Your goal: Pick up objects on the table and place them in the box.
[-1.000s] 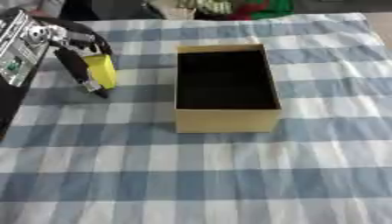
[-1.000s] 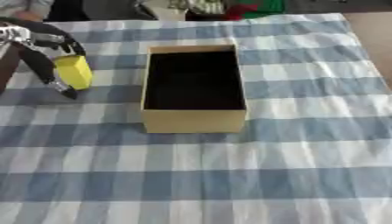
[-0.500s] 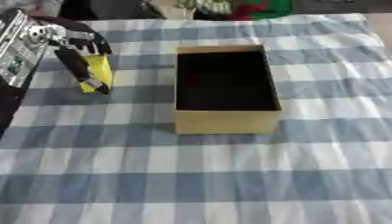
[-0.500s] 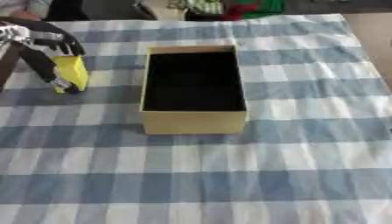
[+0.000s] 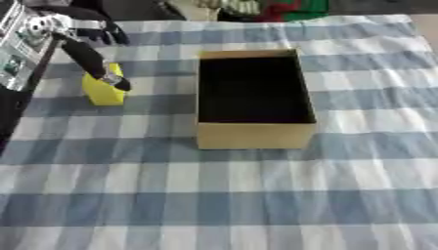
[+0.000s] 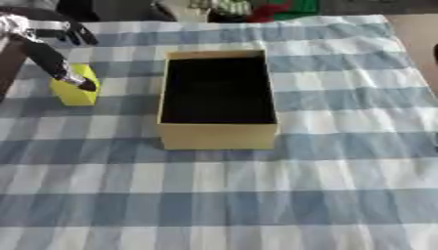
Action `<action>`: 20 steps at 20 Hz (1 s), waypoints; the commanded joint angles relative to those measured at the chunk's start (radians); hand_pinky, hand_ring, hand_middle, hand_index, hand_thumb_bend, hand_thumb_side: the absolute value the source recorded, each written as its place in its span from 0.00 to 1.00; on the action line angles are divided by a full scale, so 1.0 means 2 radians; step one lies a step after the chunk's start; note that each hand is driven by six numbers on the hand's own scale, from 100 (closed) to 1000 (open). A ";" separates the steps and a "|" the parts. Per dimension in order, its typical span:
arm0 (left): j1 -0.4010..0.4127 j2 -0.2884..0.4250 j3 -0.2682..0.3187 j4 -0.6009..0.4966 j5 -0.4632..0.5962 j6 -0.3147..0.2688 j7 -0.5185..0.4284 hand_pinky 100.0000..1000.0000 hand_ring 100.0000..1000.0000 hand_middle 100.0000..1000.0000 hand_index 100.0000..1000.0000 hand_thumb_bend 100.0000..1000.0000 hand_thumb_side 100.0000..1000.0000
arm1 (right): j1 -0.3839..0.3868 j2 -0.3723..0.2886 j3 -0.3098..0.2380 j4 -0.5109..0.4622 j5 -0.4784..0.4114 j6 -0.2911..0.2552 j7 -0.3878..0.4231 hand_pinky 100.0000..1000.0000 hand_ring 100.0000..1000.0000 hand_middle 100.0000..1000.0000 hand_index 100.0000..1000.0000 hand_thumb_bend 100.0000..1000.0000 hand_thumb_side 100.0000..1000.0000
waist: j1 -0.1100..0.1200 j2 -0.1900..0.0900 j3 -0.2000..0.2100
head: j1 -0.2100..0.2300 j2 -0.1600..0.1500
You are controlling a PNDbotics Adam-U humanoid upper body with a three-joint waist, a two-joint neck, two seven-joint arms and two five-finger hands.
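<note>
One yellow block (image 5: 102, 91) stands on the checked cloth to the left of the box (image 5: 253, 99), near its far half and clear of its wall. The left hand (image 5: 78, 45) comes in from the upper left and reaches down to the block: a long black finger (image 5: 94, 65) lies across the block's upper right edge with its tip in front of the yellow face, clear of it, while other fingers curl back above, further from the box. Whether a thumb presses the block's far side cannot be told, so the fingers look partly spread, with one hovering in front of the block rather than clearly pinching it.

The box is an open tan cardboard carton with a dark inside, its long side running away from the robot, and nothing can be made out within it. It sits a little left of the middle of the blue and white checked tablecloth (image 5: 256, 195), which covers the table on every side of the box. Beyond the box's far end, past the cloth's edge, lies a heap of red, green and pale things (image 5: 256, 7) too blurred to name.
</note>
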 commanded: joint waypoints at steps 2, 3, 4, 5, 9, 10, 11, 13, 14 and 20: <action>-0.012 0.019 0.010 -0.008 -0.007 0.002 -0.006 0.91 0.89 0.85 0.89 0.67 0.28 | -0.004 -0.009 -0.001 -0.007 -0.004 -0.001 0.003 0.82 0.75 0.72 0.79 0.00 0.65 | -0.001 -0.013 0.001 | -0.001 0.001; -0.012 0.021 0.010 -0.005 -0.009 0.001 -0.011 0.92 0.89 0.86 0.89 0.70 0.25 | -0.004 -0.009 -0.001 -0.007 -0.005 -0.002 0.003 0.82 0.75 0.72 0.79 0.00 0.65 | -0.001 -0.013 0.001 | -0.001 0.000; -0.012 0.022 0.011 -0.001 -0.011 -0.002 -0.016 0.92 0.89 0.85 0.89 0.71 0.23 | -0.004 -0.009 -0.001 -0.007 -0.005 -0.002 0.004 0.82 0.75 0.72 0.79 0.00 0.65 | -0.001 -0.013 0.001 | 0.000 -0.001; -0.012 0.022 0.013 0.003 -0.011 -0.005 -0.021 0.92 0.89 0.85 0.89 0.71 0.22 | -0.004 -0.009 -0.001 -0.007 -0.005 -0.002 0.003 0.82 0.75 0.72 0.79 0.00 0.65 | -0.001 -0.012 0.000 | 0.000 -0.001; -0.011 0.022 0.019 0.021 -0.004 -0.017 -0.031 0.92 0.90 0.86 0.88 0.72 0.17 | -0.004 -0.008 -0.002 -0.007 -0.006 -0.002 0.002 0.82 0.75 0.72 0.79 0.00 0.65 | -0.001 -0.010 -0.001 | 0.000 -0.004; -0.011 0.022 0.020 0.025 -0.001 -0.020 -0.032 0.92 0.90 0.86 0.88 0.72 0.17 | -0.004 -0.008 -0.002 -0.007 -0.006 -0.002 0.002 0.82 0.75 0.72 0.79 0.00 0.65 | -0.001 -0.009 -0.001 | 0.000 -0.004; -0.010 0.022 0.020 0.028 0.001 -0.024 -0.032 0.92 0.90 0.86 0.88 0.72 0.17 | -0.005 -0.008 -0.002 -0.007 -0.006 -0.002 0.001 0.82 0.75 0.72 0.79 0.00 0.65 | -0.001 -0.009 -0.001 | 0.000 -0.005; -0.010 0.021 0.022 0.034 0.004 -0.027 -0.032 0.92 0.90 0.86 0.88 0.72 0.18 | -0.005 -0.007 -0.002 -0.007 -0.007 -0.002 -0.001 0.82 0.75 0.72 0.79 0.00 0.65 | -0.001 -0.007 -0.002 | 0.001 -0.006; -0.010 0.021 0.022 0.036 0.003 -0.027 -0.032 0.91 0.89 0.86 0.88 0.72 0.18 | -0.005 -0.007 -0.002 -0.007 -0.007 -0.003 -0.002 0.82 0.75 0.72 0.79 0.00 0.65 | -0.001 -0.007 -0.003 | 0.001 -0.008; -0.010 0.012 0.030 0.052 -0.020 -0.014 0.000 0.90 0.88 0.83 0.87 0.64 0.21 | -0.006 -0.003 -0.002 -0.007 -0.007 -0.003 -0.003 0.82 0.75 0.72 0.78 0.00 0.65 | -0.003 0.000 -0.008 | 0.007 -0.016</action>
